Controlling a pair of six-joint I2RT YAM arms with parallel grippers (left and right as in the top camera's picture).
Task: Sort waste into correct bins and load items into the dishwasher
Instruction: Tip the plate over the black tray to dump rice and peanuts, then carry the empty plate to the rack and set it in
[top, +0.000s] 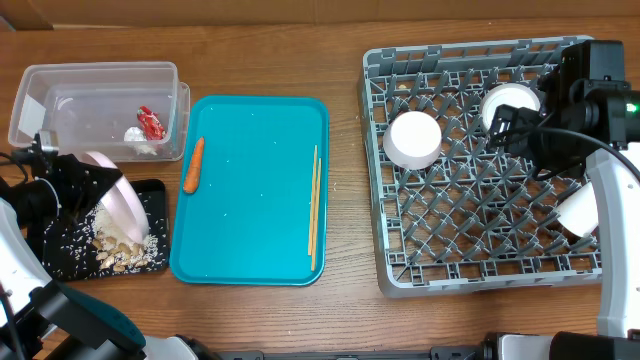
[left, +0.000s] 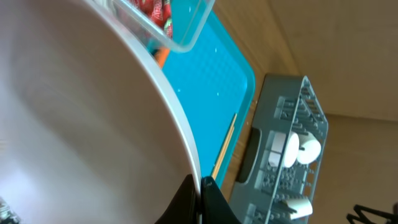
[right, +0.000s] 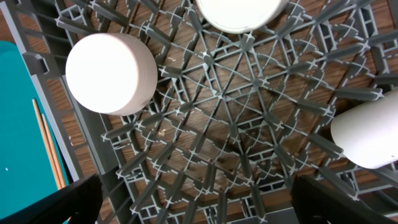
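My left gripper (left: 200, 186) is shut on the rim of a white plate (top: 122, 205), tilted over the black tray (top: 152, 190). Rice and nut pieces (top: 120, 248) lie on that tray. The clear tub (top: 100, 105) holds the red wrapper (top: 151, 122) and white scrap (top: 135, 133). The carrot (top: 194, 165) and chopsticks (top: 313, 205) lie on the teal tray (top: 250, 190). My right gripper (right: 199, 199) is open and empty over the grey dish rack (top: 480, 190), which holds two white bowls (top: 414, 138) (top: 510, 103) and a cup (top: 578, 212).
The rack fills the right side of the table, with bare wood between it and the teal tray. The clear tub and black tray sit at the far left, near the table edge. In the left wrist view the plate (left: 74, 112) hides the left part of the scene.
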